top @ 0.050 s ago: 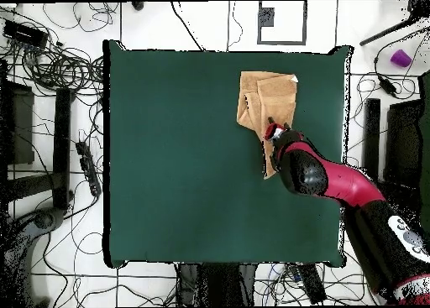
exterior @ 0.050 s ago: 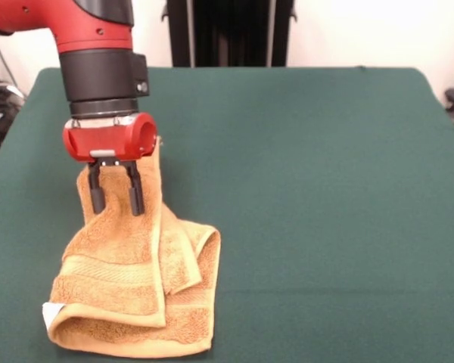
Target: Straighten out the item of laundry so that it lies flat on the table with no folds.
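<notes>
In the front view the towel (exterior @ 0.050 s ago: 132, 291) lies at the lower left of the frame, on the green table (exterior @ 0.050 s ago: 318, 197), near that picture's bottom edge. It is folded over itself in several layers: a broad flap with a woven band sits on top at the left, a narrower fold runs down its right side, and a thick rolled edge closes the bottom. A small white tag (exterior @ 0.050 s ago: 51, 312) pokes out at the lower left corner. From this heap a narrow tongue of cloth runs up toward the pincer (exterior @ 0.050 s ago: 116, 198), which hangs from the red arm in the upper left of the frame, directly over that tongue. Its two black fingers (exterior @ 0.050 s ago: 135, 191) stand spread, a clear gap between them with towel showing behind; whether their tips touch the cloth cannot be told.

In the overhead view the towel (top @ 0.050 s ago: 262, 103) lies in the upper right part of the table (top @ 0.050 s ago: 185, 170), with the pincer (top @ 0.050 s ago: 275, 130) at its lower end.
</notes>
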Tool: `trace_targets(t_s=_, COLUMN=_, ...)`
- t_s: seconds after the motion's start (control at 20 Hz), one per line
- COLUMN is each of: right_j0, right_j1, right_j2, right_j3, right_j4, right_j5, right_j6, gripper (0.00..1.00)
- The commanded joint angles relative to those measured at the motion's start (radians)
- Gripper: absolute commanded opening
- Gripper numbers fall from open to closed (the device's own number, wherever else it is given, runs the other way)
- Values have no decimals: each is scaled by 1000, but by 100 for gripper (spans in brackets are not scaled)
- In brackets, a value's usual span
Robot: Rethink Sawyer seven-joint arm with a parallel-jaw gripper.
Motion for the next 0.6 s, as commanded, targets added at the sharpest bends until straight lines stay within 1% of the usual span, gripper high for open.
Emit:
trace_targets(t_s=0.05, right_j0=94, right_j1=81, right_j2=120, right_j3=8, right_j4=21, right_j5=107, right_j6=35, gripper=100)
trace_targets(t_s=0.1, right_j0=110, right_j1=93, right_j2=103, right_j3=-21, right_j4=13, right_j5=108, right_j6=27, gripper=100)
trace_targets(t_s=0.2, right_j0=119, right_j1=113, right_j2=97, right_j3=-42, right_j4=27, right_j5=104, right_j6=43, gripper=100)
trace_targets(t_s=0.3, right_j0=153, right_j1=94, right_j2=70, right_j3=-34, right_j4=57, right_j5=85, right_j6=96, gripper=100)
trace_targets(t_s=0.4, right_j0=189, right_j1=83, right_j2=38, right_j3=-40, right_j4=68, right_j5=54, right_j6=129, gripper=100)
trace_targets(t_s=0.5, right_j0=195, right_j1=92, right_j2=25, right_j3=-60, right_j4=44, right_j5=57, right_j6=96, gripper=100)
trace_targets(t_s=0.6, right_j0=160, right_j1=106, right_j2=33, right_j3=-75, right_j4=-21, right_j5=87, right_j6=4, gripper=100)
